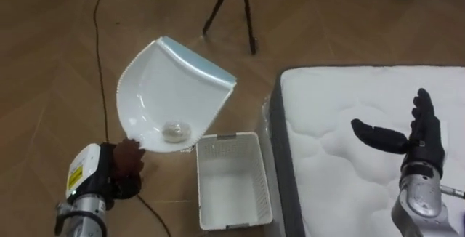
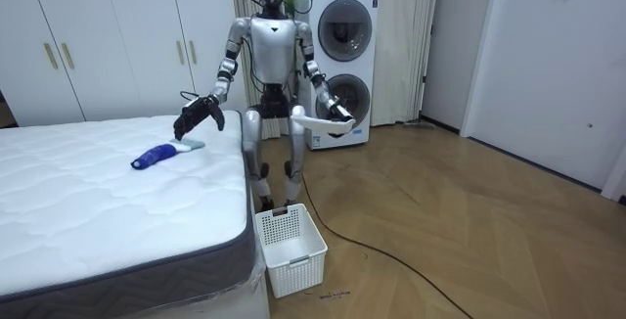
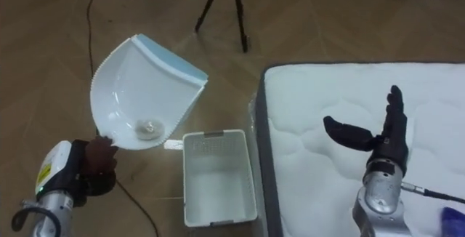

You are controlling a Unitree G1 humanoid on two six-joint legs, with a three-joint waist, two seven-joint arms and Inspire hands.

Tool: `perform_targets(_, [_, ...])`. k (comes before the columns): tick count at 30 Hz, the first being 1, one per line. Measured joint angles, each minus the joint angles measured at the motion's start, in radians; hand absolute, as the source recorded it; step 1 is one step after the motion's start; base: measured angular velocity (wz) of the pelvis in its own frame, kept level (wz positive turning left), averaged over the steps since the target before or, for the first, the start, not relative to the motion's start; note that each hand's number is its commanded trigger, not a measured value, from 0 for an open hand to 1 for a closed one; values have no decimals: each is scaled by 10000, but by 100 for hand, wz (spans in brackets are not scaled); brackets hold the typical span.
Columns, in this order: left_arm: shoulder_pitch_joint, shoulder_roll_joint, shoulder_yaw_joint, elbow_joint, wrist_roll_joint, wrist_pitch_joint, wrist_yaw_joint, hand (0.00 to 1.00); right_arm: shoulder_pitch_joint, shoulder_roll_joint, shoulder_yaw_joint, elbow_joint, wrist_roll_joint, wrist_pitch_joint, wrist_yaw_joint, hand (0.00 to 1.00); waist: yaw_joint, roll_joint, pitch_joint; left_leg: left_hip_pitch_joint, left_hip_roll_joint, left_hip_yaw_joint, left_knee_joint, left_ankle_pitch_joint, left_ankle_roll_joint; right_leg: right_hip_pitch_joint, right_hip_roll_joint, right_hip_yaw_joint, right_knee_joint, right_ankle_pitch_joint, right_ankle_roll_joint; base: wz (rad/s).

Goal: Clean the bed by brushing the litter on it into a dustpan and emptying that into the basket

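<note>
One pale crumpled scrap (image 1: 174, 129) lies in the white plastic dustpan (image 1: 171, 84). Your left hand (image 1: 127, 157) clasps its handle beside the white slotted basket (image 1: 232, 182). Emptying likely remains. Your right hand (image 1: 423, 144) hovers spread over the white quilted mattress (image 1: 327, 113).

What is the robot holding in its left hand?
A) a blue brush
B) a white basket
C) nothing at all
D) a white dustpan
D: the left hand has its fingers curled round the handle end of the white dustpan, which it holds up above the floor with a small pale scrap lying inside.
</note>
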Motion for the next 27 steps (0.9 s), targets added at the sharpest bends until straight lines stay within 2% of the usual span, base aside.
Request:
perform_targets(4, [-92,91,-113,324,-6,19,12,100,-87,3,69,293,-163,-2,-8,0,102,5,1,-92,-232,-99,7,22,112,-376,-326,22,717,-177,120,12])
perform_targets(7, [-488,316,-305,640,74,-2,18,100,-281,2,107,674,-528,-26,-1,0,108,20,21,-325,-349,-151,268,-46,226,-969,-617,152,1656,-265,226,10])
perform_targets(9, [-888,387,-323,935,185,-61,52,100,-364,-11,108,721,-516,-54,-4,0,121,42,48,-567,-416,-146,456,-81,278,-1449,-692,518,2218,-347,322,2])
perform_targets(10, [-1205,507,-442,1219,186,-62,61,100,-426,-12,152,896,-516,-78,-8,0,99,70,65,-701,-441,-156,597,-113,311,-1701,-687,825,2396,-400,408,4])
perform_targets(12, [-1565,738,-658,1469,198,-62,85,100,-446,-19,311,1180,-515,-78,-11,0,83,72,81,-834,-538,-189,675,-124,331,-2183,-688,1283,2532,-414,439,12])
perform_targets(14, [-1887,839,-811,1764,220,-65,96,100,-472,-10,492,1491,-512,-63,3,0,-55,171,143,-830,-600,-232,751,-156,337,-2506,-677,1525,2384,-308,472,21])
perform_targets(15, [-2031,979,-939,1947,218,-98,102,100,-473,0,678,1571,-520,-64,9,0,-172,212,171,-858,-693,-291,834,-209,314,-2662,-685,1717,2198,31,446,29])
perform_targets(16, [-2063,1153,-977,2013,321,-157,101,100,-527,14,794,1707,-593,-71,94,0,-356,252,155,-960,-718,-295,948,-273,307,-2800,-703,1787,2191,223,288,22])
perform_targets(18, [-2142,1439,-1000,2013,666,-203,101,100,-640,-1,765,1823,-878,-73,117,0,-431,371,159,-1231,-718,-336,1000,-279,271,-3005,-685,1780,2208,226,251,4])
perform_targets(19, [-2230,1702,-1162,2041,707,-201,104,100,-721,-11,774,1825,-879,-84,105,0,-511,463,178,-1416,-718,-383,1035,-260,248,-3162,-666,1761,2226,244,239,6])
perform_targets(21, [-2515,1996,-1439,2332,892,-229,109,100,-810,-11,785,1831,-1012,-133,96,0,-604,636,245,-1622,-714,-483,1163,-234,287,-3281,-640,1718,2257,249,235,11])
perform_targets(23, [-2694,2205,-1699,2556,983,-234,170,100,-852,-12,803,1830,-1500,-252,101,0,-650,760,262,-1760,-717,-475,1187,-242,286,-3444,-662,1727,2327,245,240,4])
perform_targets(25, [-2764,2347,-1820,2682,1244,-237,197,100,-966,-18,804,1830,-1948,-293,102,0,-684,885,329,-1782,-744,-472,1173,-253,273,-3500,-703,1711,2365,228,263,0])
perform_targets(27, [-2820,2614,-2149,2672,1513,-245,267,100,-1042,-198,881,1855,-2258,-567,93,0,-748,1107,304,-1935,-813,-472,1219,-300,278,-3796,-819,1672,2597,189,271,7])
